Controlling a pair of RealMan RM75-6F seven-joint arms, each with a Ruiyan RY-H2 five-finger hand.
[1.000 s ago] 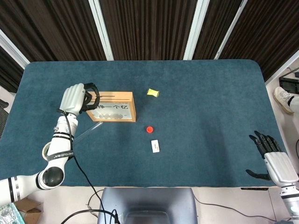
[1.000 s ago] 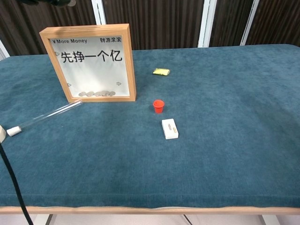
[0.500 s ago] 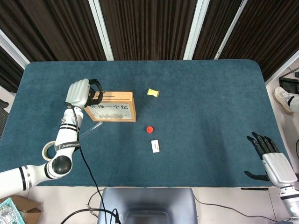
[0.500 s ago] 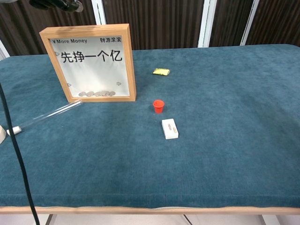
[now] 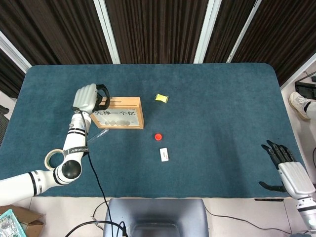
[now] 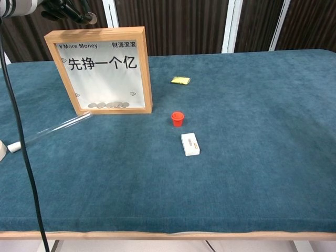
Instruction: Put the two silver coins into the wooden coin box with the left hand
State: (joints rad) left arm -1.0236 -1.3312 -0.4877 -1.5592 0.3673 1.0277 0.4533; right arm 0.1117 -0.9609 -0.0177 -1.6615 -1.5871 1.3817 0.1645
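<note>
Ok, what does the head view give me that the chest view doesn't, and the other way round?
Only the head view shows the right robot hand at the table's near right edge and the slot on the box's top. The chest view shows more clearly the coins heaped behind the box's front pane. Both show the wooden coin box, the left robot hand above its left end, the red cap, the white block, the yellow packet and the clear tube.

dark slatted wall [image 5: 158, 29] behind teal table [image 5: 212, 98].

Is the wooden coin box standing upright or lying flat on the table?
Upright. In the chest view the wooden coin box stands on its lower edge, glass front facing the camera, with coins piled along the bottom inside.
</note>
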